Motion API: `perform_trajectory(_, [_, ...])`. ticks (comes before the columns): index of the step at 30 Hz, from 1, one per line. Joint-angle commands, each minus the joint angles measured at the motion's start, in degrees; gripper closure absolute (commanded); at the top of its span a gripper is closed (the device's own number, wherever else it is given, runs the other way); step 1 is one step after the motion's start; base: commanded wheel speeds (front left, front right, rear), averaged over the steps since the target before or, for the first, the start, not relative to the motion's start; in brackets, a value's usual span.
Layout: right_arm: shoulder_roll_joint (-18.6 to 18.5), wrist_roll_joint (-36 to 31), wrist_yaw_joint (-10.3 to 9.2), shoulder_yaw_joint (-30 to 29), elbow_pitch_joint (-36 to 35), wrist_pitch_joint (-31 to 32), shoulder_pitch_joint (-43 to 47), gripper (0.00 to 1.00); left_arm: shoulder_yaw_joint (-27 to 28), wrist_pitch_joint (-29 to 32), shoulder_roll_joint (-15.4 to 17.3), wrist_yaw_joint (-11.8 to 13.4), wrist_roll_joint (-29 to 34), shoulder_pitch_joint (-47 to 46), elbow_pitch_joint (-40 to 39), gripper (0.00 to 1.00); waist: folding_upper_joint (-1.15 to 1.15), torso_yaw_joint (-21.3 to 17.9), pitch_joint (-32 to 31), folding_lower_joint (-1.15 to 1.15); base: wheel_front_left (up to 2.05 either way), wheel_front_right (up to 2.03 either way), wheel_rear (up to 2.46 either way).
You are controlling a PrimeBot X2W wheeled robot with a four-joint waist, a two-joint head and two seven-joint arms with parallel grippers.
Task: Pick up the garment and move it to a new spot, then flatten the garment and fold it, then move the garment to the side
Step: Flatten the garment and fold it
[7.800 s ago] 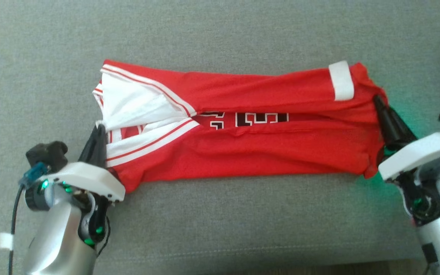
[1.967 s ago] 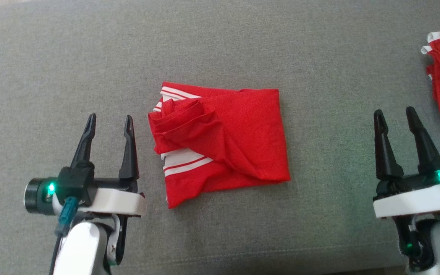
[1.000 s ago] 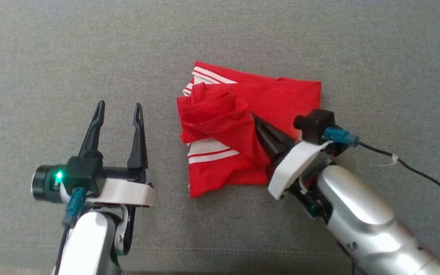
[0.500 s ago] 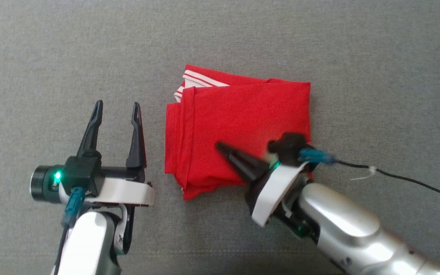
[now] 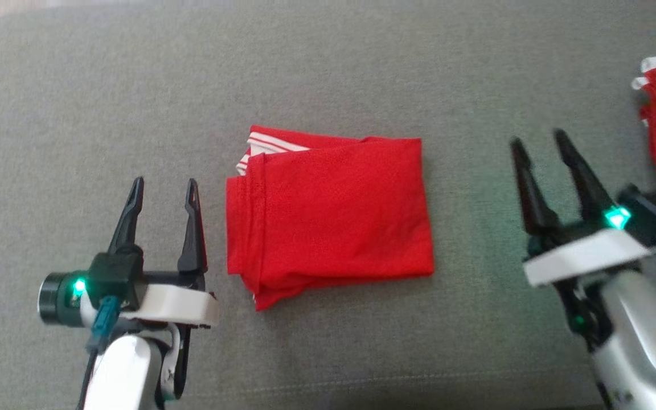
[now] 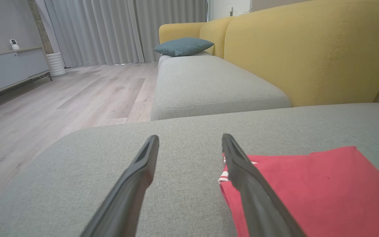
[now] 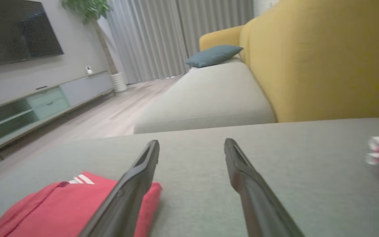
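Right gripper (image 5: 537, 138) has pulled back off the cloth to four o'clock, fingers spread. Left gripper (image 5: 164, 182) waits at eight, spread too. Between them the garment (image 5: 328, 210) lies folded on the cushion (image 5: 328, 68), long axis nine to three, striped trim toward ten. To shift it aside, I'd pinch every layer at the three o'clock fold and carry it low.

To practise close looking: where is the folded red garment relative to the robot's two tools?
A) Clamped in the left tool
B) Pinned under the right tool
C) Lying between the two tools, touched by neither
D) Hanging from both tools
C: in the head view the garment lies flat on the cushion, with grey fabric showing between it and the open left tool and the open right tool.
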Motion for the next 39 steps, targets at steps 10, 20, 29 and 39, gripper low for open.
perform_trajectory(10, [4.6,-8.6,0.37,-12.0,-16.4,8.1,15.2,0.00,2.6,0.5,2.7,0.1,-1.6,2.0,-1.2,0.00,0.00,-1.7,-5.6,0.00,0.00,0.00,0.00])
perform_trajectory(20, [8.5,-12.8,0.37,-15.9,-24.5,14.2,23.3,0.00,2.3,1.9,3.8,0.4,-2.1,5.9,0.0,0.00,0.00,-2.0,-10.7,0.00,0.00,0.00,0.00])
perform_trajectory(29, [9.4,-14.4,0.37,-17.2,-28.1,17.6,25.6,0.00,2.1,2.9,4.3,1.5,-2.1,7.4,0.7,0.00,0.00,-1.7,-12.1,0.00,0.00,0.00,0.00])
perform_trajectory(39, [9.7,-14.3,0.37,-17.6,-28.2,18.0,25.7,0.00,2.0,2.7,4.6,1.9,-2.5,7.5,0.9,0.00,0.00,-1.7,-12.0,0.00,0.00,0.00,0.00])
